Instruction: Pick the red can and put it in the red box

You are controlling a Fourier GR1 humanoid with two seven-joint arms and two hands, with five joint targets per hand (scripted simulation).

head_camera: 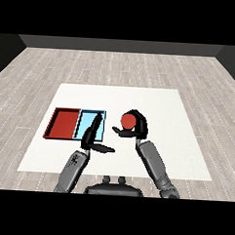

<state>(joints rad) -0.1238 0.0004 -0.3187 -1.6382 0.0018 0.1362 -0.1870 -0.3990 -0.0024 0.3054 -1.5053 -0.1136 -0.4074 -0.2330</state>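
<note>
The red can [127, 121] is seen from above as a red disc right of the trays, with my right hand [136, 126] curled round it, thumb on its near side. Whether the can rests on the table or hangs just above it I cannot tell. The red tray [63, 123] lies at the left of the white table, and the light blue tray [88, 124] touches its right side. My left hand [91, 136] is open, its straight fingers reaching over the blue tray's right part and its thumb pointing right.
The white table [164, 107] stretches wide behind and to the right of the trays. Grey wood floor surrounds it. Both forearms come in from the lower edge, the right one [156, 165] running up to the can.
</note>
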